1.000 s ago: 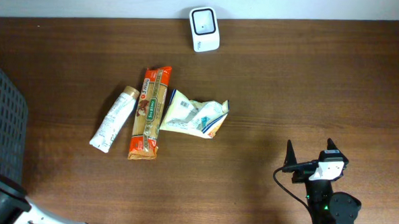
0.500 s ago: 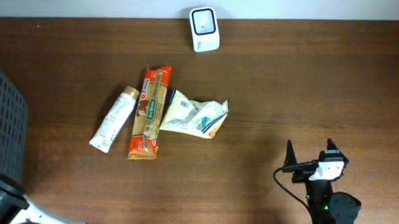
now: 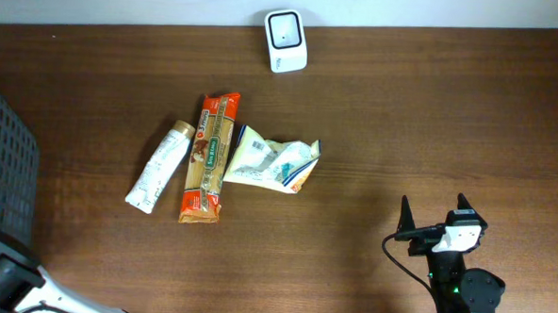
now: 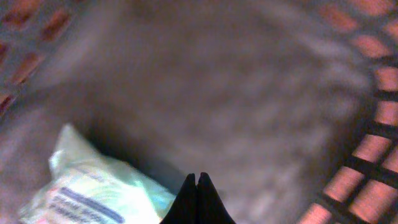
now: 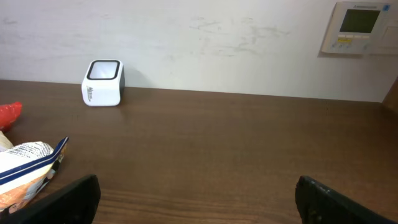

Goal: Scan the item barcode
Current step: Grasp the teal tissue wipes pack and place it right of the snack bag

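Left gripper (image 4: 196, 190) has snapped together since a second ago, down in the dark mesh basket (image 3: 0, 163) beside a glossy pale packet (image 4: 93, 186), blurred and cut off. Right gripper (image 3: 435, 220) stands spread over bare wood-grain counter (image 3: 403, 115). Mid-counter lie a cream tube (image 3: 158, 166), orange wrapper (image 3: 208, 158) and crumpled pouch (image 3: 271, 164); beyond, the boxy white scanner (image 3: 286, 28) at the far edge, open room all round

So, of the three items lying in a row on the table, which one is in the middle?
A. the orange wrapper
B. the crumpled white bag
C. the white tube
A: from overhead, the orange wrapper has the white tube on one side and the crumpled white bag on the other.
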You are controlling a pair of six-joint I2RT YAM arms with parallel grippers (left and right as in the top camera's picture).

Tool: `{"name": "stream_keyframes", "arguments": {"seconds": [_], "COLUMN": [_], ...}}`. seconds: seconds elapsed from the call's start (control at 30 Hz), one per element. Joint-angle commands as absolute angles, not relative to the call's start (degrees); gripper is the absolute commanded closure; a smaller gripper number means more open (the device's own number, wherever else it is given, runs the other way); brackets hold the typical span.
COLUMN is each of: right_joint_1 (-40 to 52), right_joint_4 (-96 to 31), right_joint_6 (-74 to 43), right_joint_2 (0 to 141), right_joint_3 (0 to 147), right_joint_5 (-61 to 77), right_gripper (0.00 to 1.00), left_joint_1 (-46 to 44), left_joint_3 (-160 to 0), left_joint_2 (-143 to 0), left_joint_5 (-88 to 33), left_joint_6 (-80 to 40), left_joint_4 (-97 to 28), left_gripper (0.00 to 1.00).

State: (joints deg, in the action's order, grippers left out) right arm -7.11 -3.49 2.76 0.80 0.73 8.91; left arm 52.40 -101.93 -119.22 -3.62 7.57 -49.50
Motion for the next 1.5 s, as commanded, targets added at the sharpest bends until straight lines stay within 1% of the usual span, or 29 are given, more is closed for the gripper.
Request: {"name": "stream_keyframes", "arguments": {"seconds": [0.0,0.03,0.07,0.1,0.13,0.17,0.2,0.3,0.4,0.5,0.53,0.57,0.6,0.63,0.67,0.8,0.93,1.2,1.27,1.33,1.4,1.43,1.47], "right_joint_1": [-7.53,-7.53,-7.53,-7.53,-7.53,-7.53,-7.53,-7.53,-7.53,-7.53,-7.53,-7.53,-7.53,-7.53,-7.53,-7.53,-7.53,-7.53,-7.53,-7.53,-7.53,-7.53,-7.53], "right_joint_4": [-3.68,-3.68,-3.68,-3.68,-3.68,-3.68,-3.68,-3.68,-3.68,-3.68,-3.68,-3.68,-3.68,-3.68,-3.68,-3.68,-3.68,-3.68,-3.68,-3.68,-3.68,-3.68,-3.68], "right_joint_6": [2.55,2.57,2.57,2.57,2.57,2.57,2.57,2.57,2.55,2.57,2.55,2.57,2.55,2.55,2.57,2.57,2.55,2.57,2.57,2.57,2.57,2.57,2.57], "right_joint_2": [0.51,0.51,0.51,0.51,0.51,0.51,0.51,0.51,0.51,0.51,0.51,0.51,0.51,0.51,0.51,0.51,0.51,0.51,0.51,0.51,0.51,0.51,0.51], "right_joint_3": [0.32,0.32,0.32,0.32,0.32,0.32,0.32,0.32,0.32,0.32,0.32,0.32,0.32,0.32,0.32,0.32,0.32,0.32,0.32,0.32,0.32,0.32,0.32], "right_joint_5": [8.38,8.38,8.38,8.38,8.38,8.38,8.4,8.38,8.38,8.38,8.38,8.38,8.38,8.38,8.4,8.4,8.38,8.38,8.38,8.38,8.38,8.38,8.38], "right_gripper": [0.01,0.01,0.01,0.01,0.01,0.01,0.01,0.01,0.01,0.01,0.01,0.02,0.02,0.01,0.02,0.01,0.01,0.01,0.01,0.01,0.02,0.01,0.01], "left_joint_1": [50.78,50.83,51.07,51.62,52.29,53.25,55.2,58.26,59.44,59.37,59.37,59.4,59.4,59.4,59.4,59.37,59.37,58.28,54.41,49.25,40.66,34.3,30.15], "left_joint_3": [-102.02,-101.08,-100.01,-98.65,-97.6,-96.29,-94.02,-90.5,-87.37,-82.76,-81.43,-81.08,-81.03,-81.03,-81.08,-82.3,-84.82,-91.22,-91.24,-91.24,-91.22,-91.05,-90.96], "left_joint_2": [-117.4,-117.4,-117.4,-117.4,-117.4,-117.4,-117.4,-117.4,-117.4,-117.4,-117.4,-117.4,-117.4,-117.4,-117.4,-116.33,-110.52,-89.95,-82.87,-80.36,-79.92,-80.38,-80.95], "left_joint_5": [-6.2,-5.48,-0.4,3.44,4.62,4.89,4.99,4.99,5.02,4.97,5.02,5.02,5.04,5.02,4.99,1.58,-3.77,-14.68,-17.85,-17.85,-17.82,-17.8,-17.78], "left_joint_6": [9.74,8.32,0.95,-4.69,-7.4,-10.04,-15.97,-25.23,-26.33,-26.3,-26.28,-26.26,-25.98,-25.89,-25.89,-25.87,-24.16,-22.65,-22.61,-22.61,-22.17,-22.2,-22.17], "left_joint_4": [-50.04,-50.3,-51.09,-51.62,-51.79,-51.77,-51.4,-49.63,-46.26,-40.32,-38.74,-38.2,-38.15,-37.98,-37.91,-38.17,-38.13,-36.93,-36.93,-38.63,-40.82,-42.63,-43.59], "left_gripper": [0.86,0.34,0.01,0.01,0.01,0.01,0.01,0.01,0.01,0.01,0.06,0.23,0.48,0.6,0.65,0.62,0.63,0.62,0.62,0.61,0.6,0.59,0.58]}}
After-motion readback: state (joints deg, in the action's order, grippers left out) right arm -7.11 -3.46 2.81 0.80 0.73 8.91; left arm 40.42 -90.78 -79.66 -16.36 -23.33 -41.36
